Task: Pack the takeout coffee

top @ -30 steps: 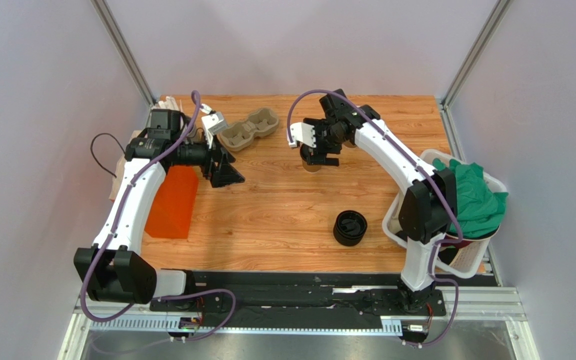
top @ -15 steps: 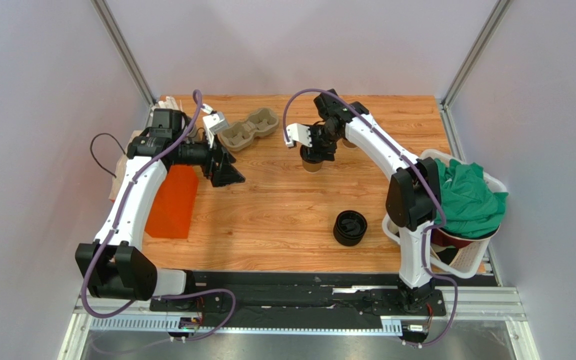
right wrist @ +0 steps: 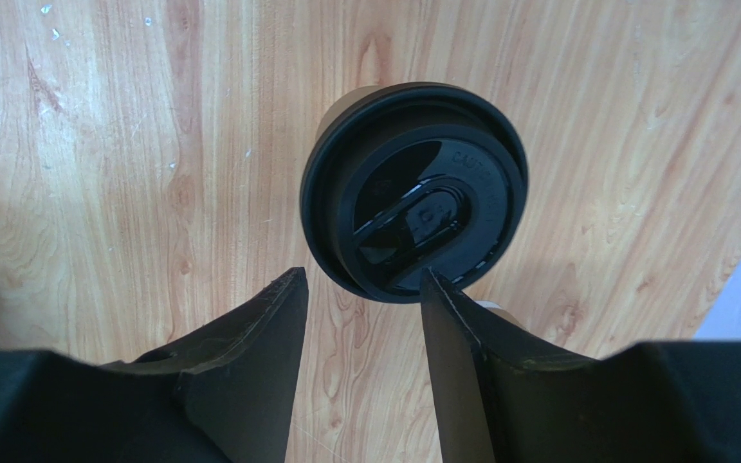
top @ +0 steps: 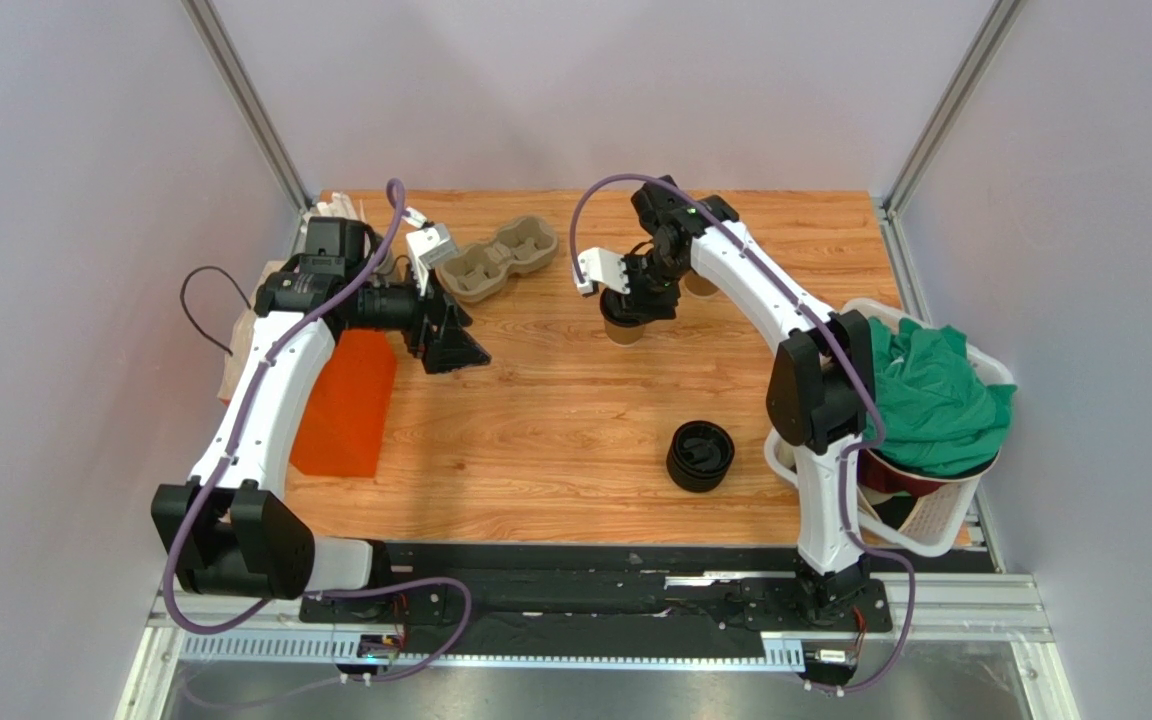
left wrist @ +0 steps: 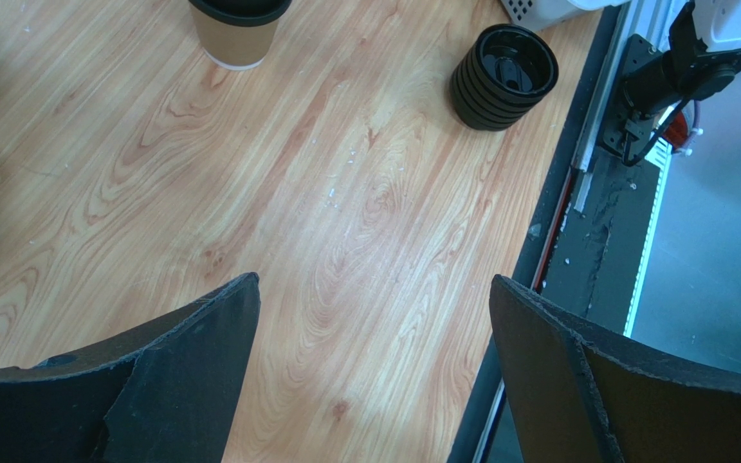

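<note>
Nearer arm: right gripper hangs over the small brown paper cup with round black plastic lid, upright at upper centre of the top view, just past the fingertips, fingers half-spread on nothing; left gripper wide open, empty, well apart at left.
</note>
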Tool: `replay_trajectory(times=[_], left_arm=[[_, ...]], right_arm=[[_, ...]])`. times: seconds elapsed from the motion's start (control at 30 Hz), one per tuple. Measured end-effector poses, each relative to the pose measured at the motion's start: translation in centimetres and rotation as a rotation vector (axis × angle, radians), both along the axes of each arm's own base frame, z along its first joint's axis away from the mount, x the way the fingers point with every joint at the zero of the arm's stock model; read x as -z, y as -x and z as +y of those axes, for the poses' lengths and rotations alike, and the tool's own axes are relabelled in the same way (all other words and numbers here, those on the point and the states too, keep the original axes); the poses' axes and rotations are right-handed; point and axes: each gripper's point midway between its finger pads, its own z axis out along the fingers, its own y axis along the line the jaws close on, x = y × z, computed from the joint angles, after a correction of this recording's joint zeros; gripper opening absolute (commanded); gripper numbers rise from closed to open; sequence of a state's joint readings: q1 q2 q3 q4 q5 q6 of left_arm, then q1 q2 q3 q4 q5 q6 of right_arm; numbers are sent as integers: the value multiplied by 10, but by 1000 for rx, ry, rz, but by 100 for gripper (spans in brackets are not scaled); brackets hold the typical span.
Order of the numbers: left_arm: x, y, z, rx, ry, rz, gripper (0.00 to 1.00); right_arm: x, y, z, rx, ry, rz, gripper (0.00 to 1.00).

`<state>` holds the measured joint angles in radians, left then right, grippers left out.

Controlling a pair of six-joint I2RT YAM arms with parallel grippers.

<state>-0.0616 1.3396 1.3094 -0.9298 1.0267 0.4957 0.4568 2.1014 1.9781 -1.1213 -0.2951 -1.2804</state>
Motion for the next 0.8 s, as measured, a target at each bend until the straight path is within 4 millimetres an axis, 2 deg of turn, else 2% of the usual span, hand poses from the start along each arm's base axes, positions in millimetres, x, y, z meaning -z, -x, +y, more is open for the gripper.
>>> replay_trajectory(times=[0.13, 0.37, 0.63, 0.8], left_arm=[[0, 0, 0, 0, 0, 2, 97], [4, -2, 0, 0, -1, 15, 97], [6, -3, 0, 0, -1, 23, 97], [7, -3, 0, 0, -2, 27, 97]], right_arm=[[7, 3, -1, -4, 13, 22, 50], [7, 3, -1, -8, 12, 23, 44], [7, 2, 1, -11, 10, 20, 44], [7, 3, 4, -17, 9, 18, 49]])
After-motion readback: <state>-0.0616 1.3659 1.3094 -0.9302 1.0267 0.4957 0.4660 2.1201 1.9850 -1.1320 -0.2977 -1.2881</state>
